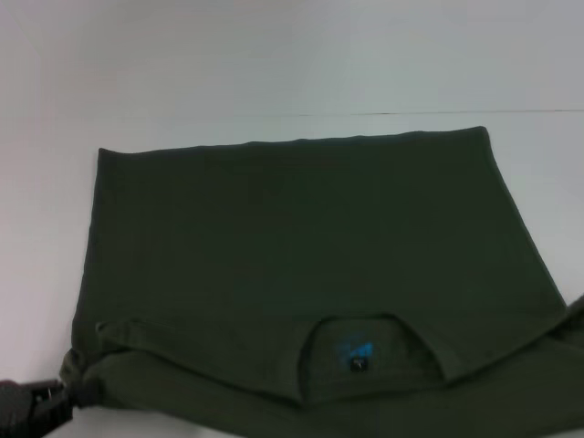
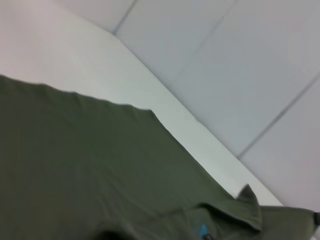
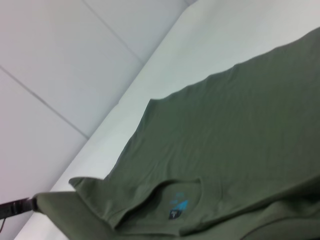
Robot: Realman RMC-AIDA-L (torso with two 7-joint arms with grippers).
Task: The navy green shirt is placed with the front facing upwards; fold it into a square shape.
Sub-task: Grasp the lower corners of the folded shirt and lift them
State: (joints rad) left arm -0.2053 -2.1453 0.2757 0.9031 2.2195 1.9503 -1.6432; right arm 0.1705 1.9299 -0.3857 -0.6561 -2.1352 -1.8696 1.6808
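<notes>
While the left gripper (image 1: 78, 394) pinches the navy green shirt (image 1: 310, 246) – jaws clamped on its edge – lift evenly. Right jaws: cannot tell.

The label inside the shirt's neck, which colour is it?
Blue; the label shows best in the head view, inside the navy green shirt neck.

One navy green shirt (image 1: 301, 246) lies on one white tabletop (image 1: 274, 73), carrying one blue neck label (image 1: 354, 349), and one gripper (image 1: 32, 406), the left, shows at the near left corner of the head view.
</notes>
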